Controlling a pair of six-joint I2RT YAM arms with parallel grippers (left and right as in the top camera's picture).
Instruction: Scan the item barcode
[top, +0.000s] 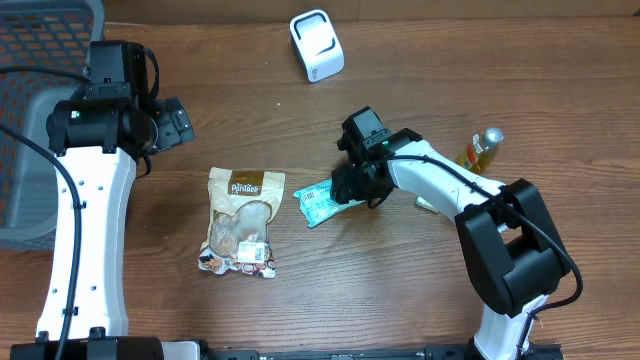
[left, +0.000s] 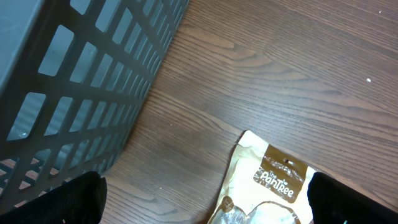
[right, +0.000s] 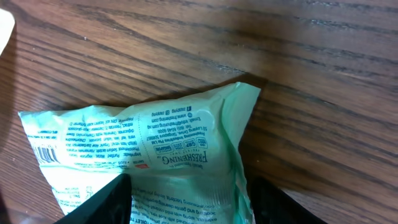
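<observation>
Green packet (right: 161, 143) looks light, soft, crinkly (slippery film), so take its sealed end. Right tool (right: 189, 194) straddles it, pinching or not I cannot tell; left tool (left: 205, 194) spread.

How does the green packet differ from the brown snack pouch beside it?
The green packet is smaller and pale green; the brown pouch is larger, with a clear window. The right gripper straddles the green packet; nothing touches the brown pouch. Both are soft printed packs on the wooden table.
</observation>
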